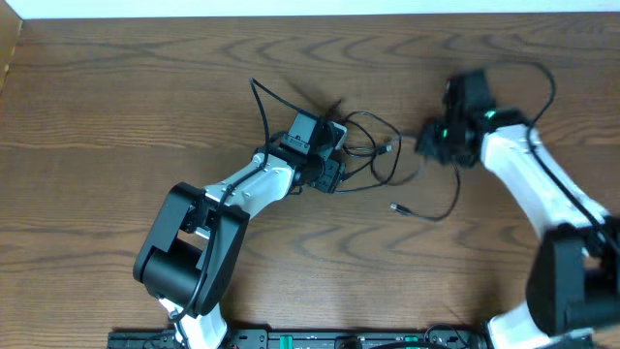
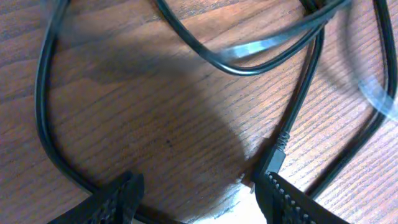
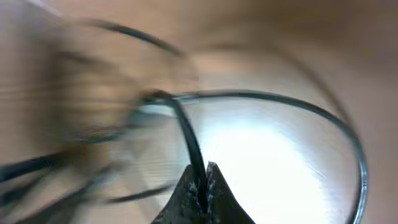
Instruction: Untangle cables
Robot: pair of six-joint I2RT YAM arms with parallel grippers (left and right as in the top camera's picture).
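Right gripper (image 3: 204, 168) pinches the black cable (image 3: 189, 140) (left gripper (image 2: 196, 185) parted), bare table (image 1: 116, 97) around

We see the cables (image 1: 373, 145) in a loose tangle mid-table (image 1: 145, 97), between the two grippers. The left gripper (image 1: 334, 177) sits at the tangle's left edge, low over the table, jaws apart. In its wrist view, strands loop ahead of the fingers (image 2: 118, 199) and a plug (image 2: 273, 155) lies just beside the right-hand one. The right gripper (image 1: 426, 143) sits at the tangle's right edge, pinched on one strand (image 3: 186, 134). A loop trails toward the front edge, and its loose end (image 1: 398, 206) lies on the table, apart from both grippers.
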